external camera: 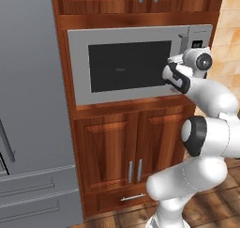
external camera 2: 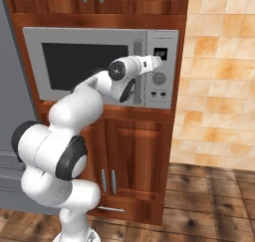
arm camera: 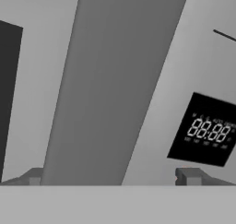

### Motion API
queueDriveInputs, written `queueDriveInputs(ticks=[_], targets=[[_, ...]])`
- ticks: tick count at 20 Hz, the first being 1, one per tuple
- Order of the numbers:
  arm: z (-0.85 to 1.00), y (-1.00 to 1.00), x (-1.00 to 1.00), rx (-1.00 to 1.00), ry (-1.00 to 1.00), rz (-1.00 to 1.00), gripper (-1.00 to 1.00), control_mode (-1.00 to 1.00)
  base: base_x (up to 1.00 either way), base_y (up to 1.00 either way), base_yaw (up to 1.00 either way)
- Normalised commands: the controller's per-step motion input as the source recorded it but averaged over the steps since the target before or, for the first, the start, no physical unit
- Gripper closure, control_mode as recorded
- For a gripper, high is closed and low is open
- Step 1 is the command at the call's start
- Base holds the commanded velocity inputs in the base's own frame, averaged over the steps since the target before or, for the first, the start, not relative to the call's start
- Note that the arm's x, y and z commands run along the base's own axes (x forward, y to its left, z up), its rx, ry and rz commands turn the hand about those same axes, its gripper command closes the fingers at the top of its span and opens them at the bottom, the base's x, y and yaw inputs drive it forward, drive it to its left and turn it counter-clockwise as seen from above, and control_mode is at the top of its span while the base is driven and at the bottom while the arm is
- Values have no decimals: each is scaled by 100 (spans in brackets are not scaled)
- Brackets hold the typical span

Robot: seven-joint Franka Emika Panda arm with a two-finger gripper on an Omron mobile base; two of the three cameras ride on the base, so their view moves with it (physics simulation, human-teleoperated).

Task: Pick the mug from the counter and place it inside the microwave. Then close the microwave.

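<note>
Wide silver-grey built-in microwave (external camera: 136, 63) with dark window door set in the reddish wooden cabinet column (external camera: 122, 147), door appearing shut flush with the front, long axis running horizontally, face pointing out into the room. Gripper (arm camera: 110, 176) pressed up close to the microwave's long grey bar handle (arm camera: 115, 85), just left of the black digital display (arm camera: 205, 128); fingers (arm camera: 186, 176) spread apart, one either side of the bar, clamped on nothing. Bar handle standing upright on the microwave front, though slanted in the hand view because of the camera's roll. Small pale mug not visible, presumably inside the microwave behind the dark window, though impossible to confirm. Risks from here, as a judgement: snagging a finger on the bar while backing away and tugging the door open again; or pushing further and jamming the hand against the microwave front.
</note>
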Motion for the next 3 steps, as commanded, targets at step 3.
queueDriveInputs(ticks=[3], targets=[[0,-4,0,0,0,1,-100,-100,0,0,0]])
